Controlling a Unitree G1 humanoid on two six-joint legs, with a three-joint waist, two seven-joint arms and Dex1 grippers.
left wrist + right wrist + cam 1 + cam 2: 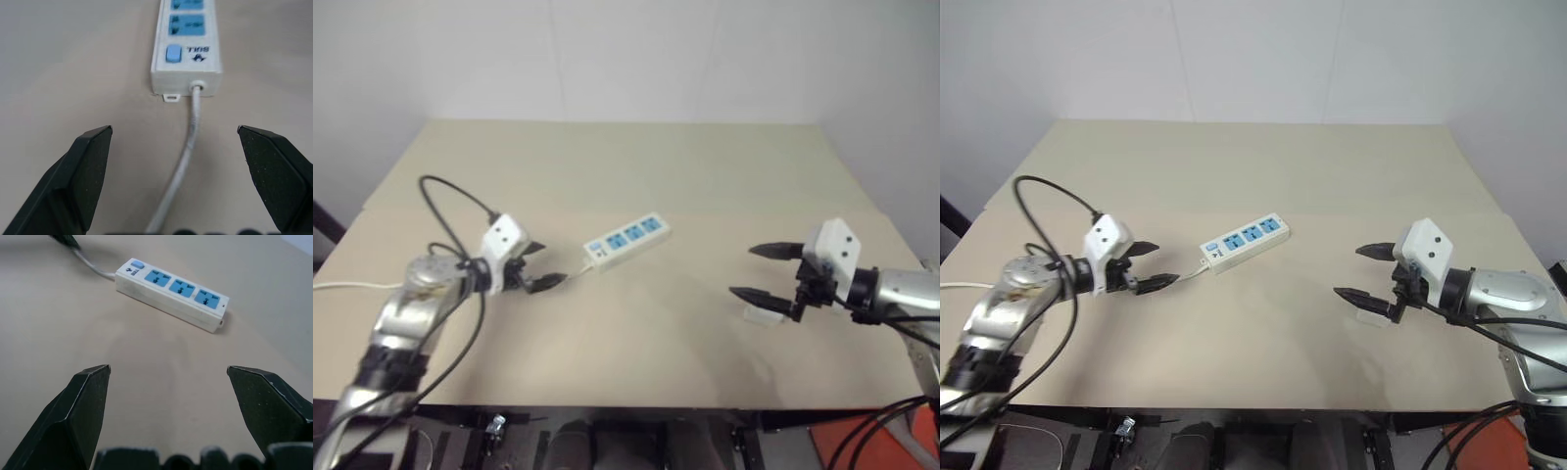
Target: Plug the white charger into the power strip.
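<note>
The power strip point(626, 240) lies flat near the middle of the table, its three blue socket faces up and its switch end toward my left gripper. Its thin white cord point(188, 147) runs between my left gripper's fingers. My left gripper point(548, 264) is open a short way from the switch end, holding nothing. My right gripper point(744, 271) hovers open over the right side of the table, pointing at the strip point(171, 291). The white charger point(762, 314) lies on the table just under my right gripper's lower finger, partly hidden by it.
The beige table point(636, 166) has a seam line across its middle and broad bare room behind the strip. Black cables point(450, 196) loop over my left arm. A white cord point(342, 286) trails off the table's left edge.
</note>
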